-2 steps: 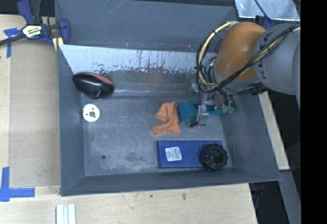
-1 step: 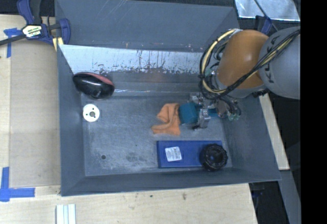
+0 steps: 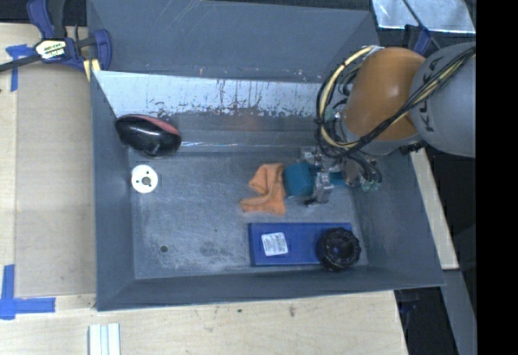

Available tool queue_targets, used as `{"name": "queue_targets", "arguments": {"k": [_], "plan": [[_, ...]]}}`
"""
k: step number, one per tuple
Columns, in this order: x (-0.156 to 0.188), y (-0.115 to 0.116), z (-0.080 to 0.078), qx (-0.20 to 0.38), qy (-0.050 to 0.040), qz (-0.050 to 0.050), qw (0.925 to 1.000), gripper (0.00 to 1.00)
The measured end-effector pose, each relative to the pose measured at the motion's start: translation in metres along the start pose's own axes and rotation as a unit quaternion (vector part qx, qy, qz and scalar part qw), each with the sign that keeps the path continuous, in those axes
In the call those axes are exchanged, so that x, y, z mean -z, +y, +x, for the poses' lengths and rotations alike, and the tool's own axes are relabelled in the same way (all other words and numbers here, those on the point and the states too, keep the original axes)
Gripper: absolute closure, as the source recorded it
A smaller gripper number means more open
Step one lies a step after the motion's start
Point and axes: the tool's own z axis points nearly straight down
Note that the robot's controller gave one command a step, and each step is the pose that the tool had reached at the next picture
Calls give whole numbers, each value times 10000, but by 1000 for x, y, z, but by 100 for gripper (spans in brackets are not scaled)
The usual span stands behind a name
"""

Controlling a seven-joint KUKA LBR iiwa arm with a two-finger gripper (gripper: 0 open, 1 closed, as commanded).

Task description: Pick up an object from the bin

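My gripper (image 3: 319, 182) hangs low in the right half of the bin, just under the arm's orange cover. A small teal rounded thing (image 3: 296, 179) lies right against its left side; whether the gripper holds it I cannot tell. Touching the teal thing on its left is a crumpled orange cloth (image 3: 267, 189). Below the gripper, near the front wall, lies a flat blue box with a white label (image 3: 279, 245). A black round ribbed cap (image 3: 337, 248) sits at that box's right end.
A black oval thing with a red patch (image 3: 148, 135) rests at the back left by the sloping wall. A small white disc (image 3: 145, 179) lies below it. The arm and its cables cover the bin's right back corner.
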Motion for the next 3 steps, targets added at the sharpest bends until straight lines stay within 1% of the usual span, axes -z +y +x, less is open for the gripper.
{"name": "queue_targets", "arguments": {"k": [1,2,3], "plan": [[-1,0,-24,92,40,-1,9999,100],[-1,0,-24,93,40,-1,9999,100],[194,-2,-29,-121,9,1,9999,100]]}}
